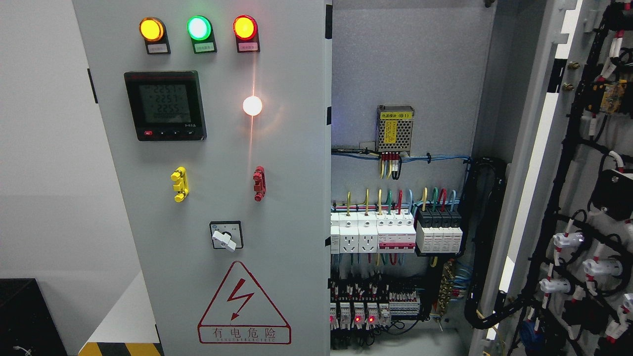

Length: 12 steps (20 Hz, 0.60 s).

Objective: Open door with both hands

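An electrical cabinet fills the head view, and neither robot hand appears, so how their fingers stand cannot be told. The left door [212, 198] is closed, its grey face carrying three lit lamps at the top: amber [151, 29], green [199, 27] and red [245, 27]. Below them sit a digital meter [164, 105], a glowing white lamp [252, 105], a yellow handle [179, 184], a red handle [259, 183], a rotary switch [226, 236] and a red high-voltage warning triangle [244, 306]. The right door [578, 198] stands swung wide open at the right edge, its inner side laced with black cables. Between them the cabinet interior [410, 64] shows a power supply [394, 128], rows of breakers [376, 232] and coloured wiring.
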{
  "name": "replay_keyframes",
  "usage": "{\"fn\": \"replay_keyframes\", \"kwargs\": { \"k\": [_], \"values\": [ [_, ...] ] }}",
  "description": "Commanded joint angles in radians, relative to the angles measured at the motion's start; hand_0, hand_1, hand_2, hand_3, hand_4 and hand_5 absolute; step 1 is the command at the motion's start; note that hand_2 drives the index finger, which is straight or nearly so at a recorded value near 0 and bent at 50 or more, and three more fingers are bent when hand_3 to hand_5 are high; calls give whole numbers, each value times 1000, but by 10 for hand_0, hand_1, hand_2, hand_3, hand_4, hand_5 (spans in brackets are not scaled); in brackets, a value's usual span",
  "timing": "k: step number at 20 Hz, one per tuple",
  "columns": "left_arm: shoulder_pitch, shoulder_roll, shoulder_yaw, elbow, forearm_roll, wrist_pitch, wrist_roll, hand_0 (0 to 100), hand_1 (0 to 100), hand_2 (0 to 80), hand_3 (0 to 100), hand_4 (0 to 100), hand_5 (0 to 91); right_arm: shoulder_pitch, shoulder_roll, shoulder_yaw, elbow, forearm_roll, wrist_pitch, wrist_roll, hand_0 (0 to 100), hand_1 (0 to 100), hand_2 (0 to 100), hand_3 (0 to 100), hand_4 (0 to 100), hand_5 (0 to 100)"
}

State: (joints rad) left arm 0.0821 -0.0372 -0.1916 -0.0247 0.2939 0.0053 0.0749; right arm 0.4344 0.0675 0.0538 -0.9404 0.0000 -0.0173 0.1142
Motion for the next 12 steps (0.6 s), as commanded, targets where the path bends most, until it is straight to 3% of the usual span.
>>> {"fn": "replay_keyframes", "kwargs": {
  "k": [1,6,9,12],
  "values": [
    [1,-20,35,40,-1,-1,0,0,0,0,0,0,0,96,-23,12,-656,-17,-4,-1,191,0,0,0,0,0],
    [1,-24,35,31,2,2,-9,0,0,0,0,0,0,151,-54,41,-855,-23,-88,-2,191,0,0,0,0,0],
    [-1,-24,34,29,5,2,-10,0,0,0,0,0,0,187,-78,75,-943,-25,-199,-2,191,0,0,0,0,0],
    [-2,-24,34,28,5,2,-10,0,0,0,0,0,0,196,-80,90,-985,-25,-334,-2,191,0,0,0,0,0]
  ]
}}
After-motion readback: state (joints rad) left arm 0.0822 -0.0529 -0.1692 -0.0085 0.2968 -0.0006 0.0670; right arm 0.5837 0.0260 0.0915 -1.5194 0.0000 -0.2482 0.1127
